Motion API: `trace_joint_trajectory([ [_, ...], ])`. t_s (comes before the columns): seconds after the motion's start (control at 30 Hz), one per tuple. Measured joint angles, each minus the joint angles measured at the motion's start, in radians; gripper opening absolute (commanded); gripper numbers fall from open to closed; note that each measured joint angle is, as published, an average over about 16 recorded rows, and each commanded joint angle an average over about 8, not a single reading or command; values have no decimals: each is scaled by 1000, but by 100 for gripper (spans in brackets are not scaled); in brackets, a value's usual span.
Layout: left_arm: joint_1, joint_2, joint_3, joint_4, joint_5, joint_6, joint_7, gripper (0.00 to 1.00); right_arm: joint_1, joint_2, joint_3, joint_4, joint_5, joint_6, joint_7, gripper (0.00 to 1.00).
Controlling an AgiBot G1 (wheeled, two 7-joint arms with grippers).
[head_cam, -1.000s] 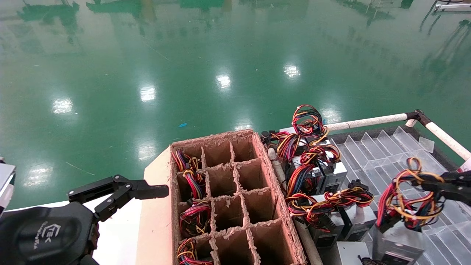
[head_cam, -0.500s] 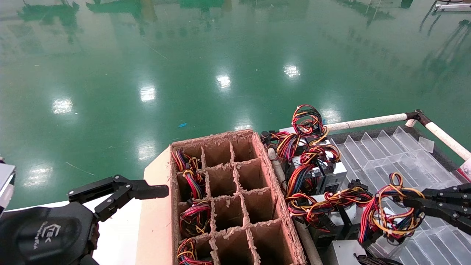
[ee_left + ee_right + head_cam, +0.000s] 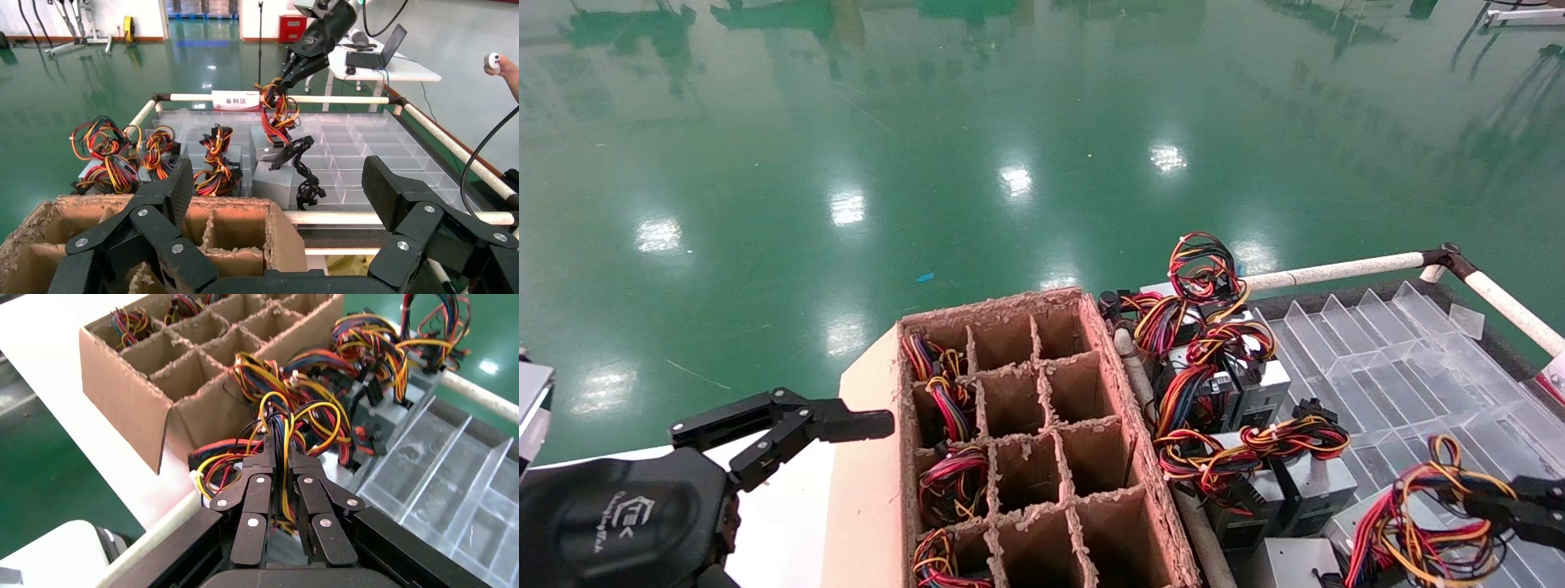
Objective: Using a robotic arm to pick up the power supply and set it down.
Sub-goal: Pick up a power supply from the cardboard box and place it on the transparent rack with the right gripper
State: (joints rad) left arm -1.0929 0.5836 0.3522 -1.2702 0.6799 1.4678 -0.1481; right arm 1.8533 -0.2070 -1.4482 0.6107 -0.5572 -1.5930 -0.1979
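My right gripper (image 3: 1468,498) is at the lower right over the clear tray, shut on the looped red, orange, yellow and black wires (image 3: 1418,535) of the power supply (image 3: 1362,514). The right wrist view shows its fingers (image 3: 260,462) pinched on the wire bundle (image 3: 287,419). From the left wrist view, the supply's silver box (image 3: 267,145) hangs tilted under that bundle, just above the tray; whether it touches is unclear. My left gripper (image 3: 780,425) is parked open at the lower left, beside the cardboard box, with nothing between its fingers (image 3: 174,193).
A brown cardboard divider box (image 3: 1142,457) stands in the middle, with wire bundles in its left column. Several more power supplies (image 3: 1230,384) sit between it and the clear compartment tray (image 3: 1401,367). A white rail (image 3: 1336,268) borders the tray. Beyond lies green floor.
My right gripper, still holding the wire bundle, swung left and then came back right, lower and nearer in the head view. The left arm has not moved.
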Motion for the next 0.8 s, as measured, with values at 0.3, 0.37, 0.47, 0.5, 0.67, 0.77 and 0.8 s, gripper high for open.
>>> trace_joint_trajectory([
  [0.3, 0, 0, 0, 0, 0, 0, 0, 100, 62, 39, -29, -2, -71, 0, 1, 0],
  [0.37, 0, 0, 0, 0, 0, 0, 0, 100, 79, 48, -34, 0, -89, -1, 4, 0],
  [0.47, 0, 0, 0, 0, 0, 0, 0, 100, 105, 61, -41, 5, -115, -1, 10, 0],
  [0.5, 0, 0, 0, 0, 0, 0, 0, 100, 113, 65, -43, 7, -124, -1, 12, 0],
  [0.67, 0, 0, 0, 0, 0, 0, 0, 100, 153, 87, -53, 23, -161, -2, 24, 0],
  [0.77, 0, 0, 0, 0, 0, 0, 0, 100, 174, 96, -59, 31, -184, -2, 31, 0],
  [0.8, 0, 0, 0, 0, 0, 0, 0, 100, 181, 98, -61, 33, -192, -2, 33, 0],
])
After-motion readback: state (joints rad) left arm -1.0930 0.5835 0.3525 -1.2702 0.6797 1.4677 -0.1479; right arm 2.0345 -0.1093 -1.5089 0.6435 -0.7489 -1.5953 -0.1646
